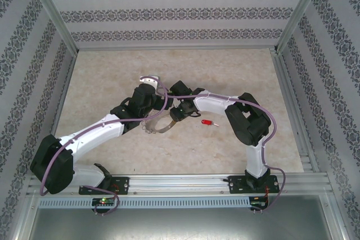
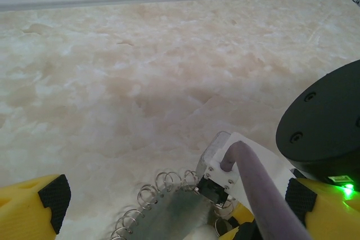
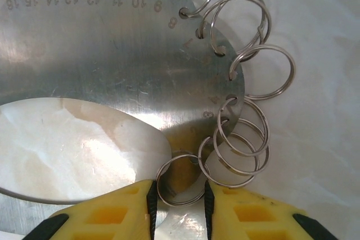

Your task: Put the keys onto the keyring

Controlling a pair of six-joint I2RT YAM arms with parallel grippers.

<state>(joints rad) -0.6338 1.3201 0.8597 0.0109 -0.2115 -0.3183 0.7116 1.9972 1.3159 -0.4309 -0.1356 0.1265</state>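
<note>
**Right claw pinched at the keyring's rim, red key lying apart**

The keyring [image 1: 159,126] lies near the middle of the pale marbled counter [image 1: 112,77], between the tips of both arms. Close up it is a flat silver-grey plate with an oval opening, numbers stamped along its edge, and small wire rings [image 3: 243,139] threaded through holes in the rim.

The right claw [image 3: 179,195] is clenched to a narrow gap at the plate's edge. One small ring sits between its yellow fingers [image 3: 247,212] and appears to touch both black pads, with the thin band of plate just behind it.

The left claw [image 2: 175,198] is released. Its yellow fingers [image 2: 34,212] stand wide apart on either side of the keyring, and neither visibly touches the plate. The right arm's white wrist housing [image 2: 225,155] and a grey-purple cable [image 2: 264,195] cross between those fingers.

The key [image 1: 209,122], tiny and red-headed, rests on the counter to the right of the keyring. It is clear of the plate, and neither claw holds it.
</note>
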